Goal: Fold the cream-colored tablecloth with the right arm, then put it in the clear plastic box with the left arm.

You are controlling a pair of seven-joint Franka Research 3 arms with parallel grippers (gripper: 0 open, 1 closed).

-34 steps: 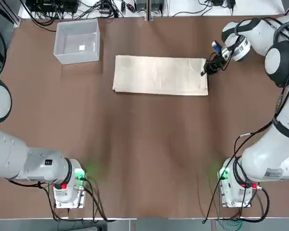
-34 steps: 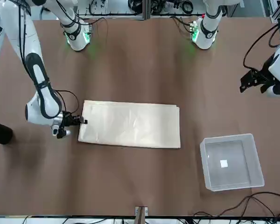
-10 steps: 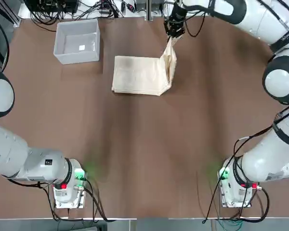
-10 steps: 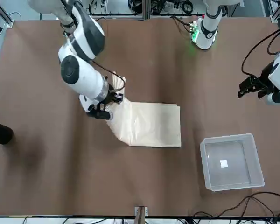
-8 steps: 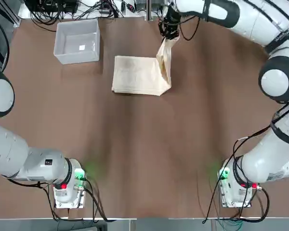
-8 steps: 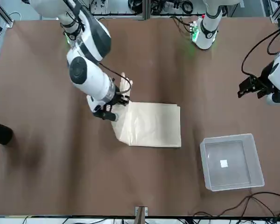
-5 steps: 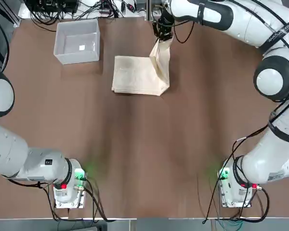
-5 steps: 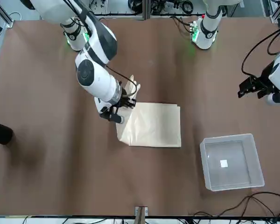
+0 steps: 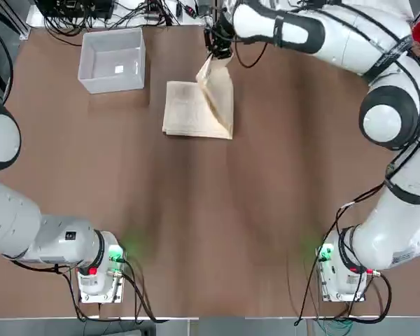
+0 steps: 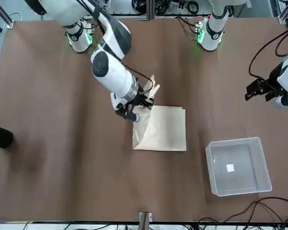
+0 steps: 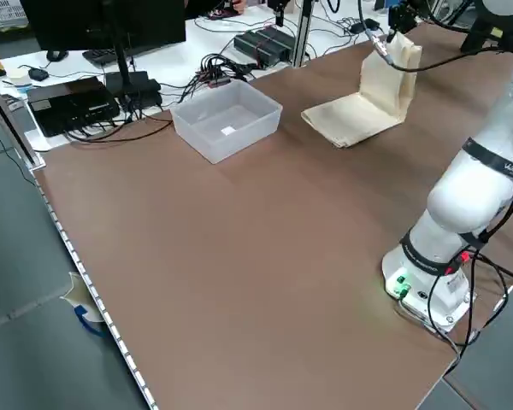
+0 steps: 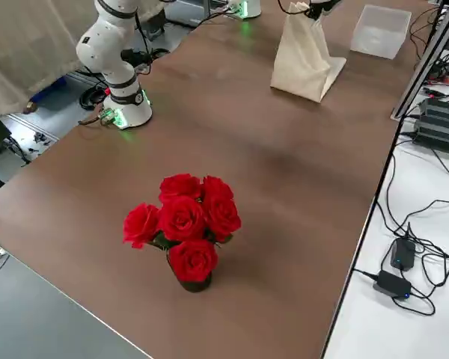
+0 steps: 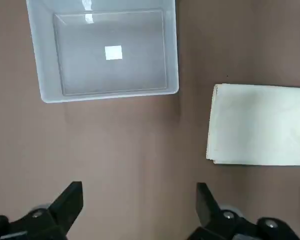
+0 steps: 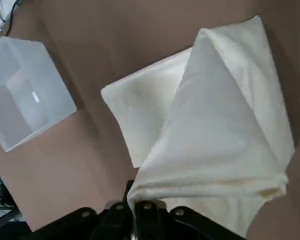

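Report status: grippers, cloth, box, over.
Right gripper shut on tablecloth edge, flap lifted mid-fold. Left gripper open, parked beside the table's left edge. Clear box empty, nothing blocking it.

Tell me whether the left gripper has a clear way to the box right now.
Probably yes. The left gripper hangs open above bare table beside the box, with nothing between them. The right gripper is off at the cloth, holding its lifted edge.

There are two robot arms, the right arm (image 9: 322, 31) and the left arm (image 9: 14, 224), one cream-colored tablecloth (image 9: 196, 112), one clear plastic box (image 9: 113, 59), and one bunch of red roses (image 12: 183, 224) on one brown tabletop (image 9: 210, 224)
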